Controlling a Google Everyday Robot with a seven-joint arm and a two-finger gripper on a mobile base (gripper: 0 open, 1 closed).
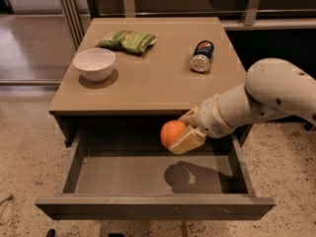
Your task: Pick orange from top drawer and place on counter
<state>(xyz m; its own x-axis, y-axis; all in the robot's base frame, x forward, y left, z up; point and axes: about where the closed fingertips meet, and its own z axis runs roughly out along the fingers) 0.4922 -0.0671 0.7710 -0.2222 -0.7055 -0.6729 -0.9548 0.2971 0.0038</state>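
Observation:
The orange (172, 133) is held in my gripper (183, 132), whose cream fingers (189, 140) are shut around it from the right. It hangs above the grey floor of the open top drawer (148, 174), just below the front edge of the tan counter (153, 78). My white arm (266, 95) reaches in from the right. The arm and the orange cast a shadow on the drawer floor.
On the counter stand a white bowl (94, 64) at the left, a green snack bag (128, 40) at the back and a can lying on its side (202, 56) at the right. The drawer's front panel (153, 208) juts toward me.

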